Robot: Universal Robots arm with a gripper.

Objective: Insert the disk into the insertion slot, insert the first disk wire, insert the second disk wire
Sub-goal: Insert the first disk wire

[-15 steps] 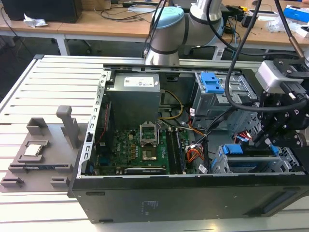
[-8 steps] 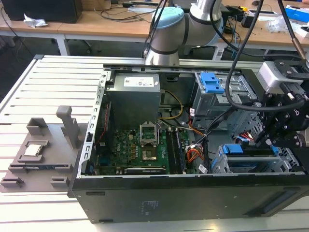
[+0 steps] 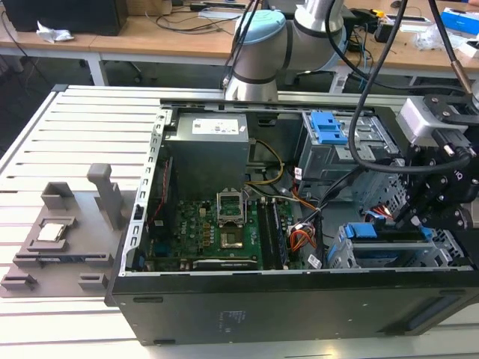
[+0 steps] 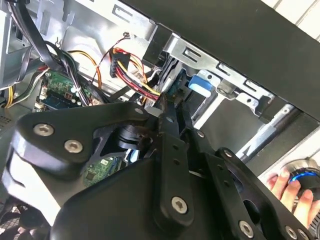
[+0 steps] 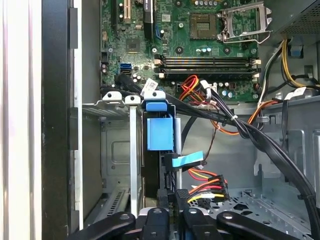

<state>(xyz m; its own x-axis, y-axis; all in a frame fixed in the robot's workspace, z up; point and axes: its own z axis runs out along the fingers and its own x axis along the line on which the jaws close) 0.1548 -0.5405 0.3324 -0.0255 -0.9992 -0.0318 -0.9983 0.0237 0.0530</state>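
Gripper (image 4: 167, 102): you have it clamped on the black plug (image 5: 182, 193) of the red-yellow-black wires (image 5: 206, 184), right beside the disk.
Disk (image 5: 160, 132): its blue carrier sits in the slot (image 5: 112, 150), low on the exterior view's right.
Blue connector (image 5: 187, 161): at the disk's edge.

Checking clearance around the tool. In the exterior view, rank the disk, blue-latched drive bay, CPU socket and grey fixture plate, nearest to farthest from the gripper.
1. disk, in the insertion slot, beside the gripper.
2. blue-latched drive bay, farther back, at the exterior view's right.
3. CPU socket, on the motherboard.
4. grey fixture plate, at the exterior view's far left.
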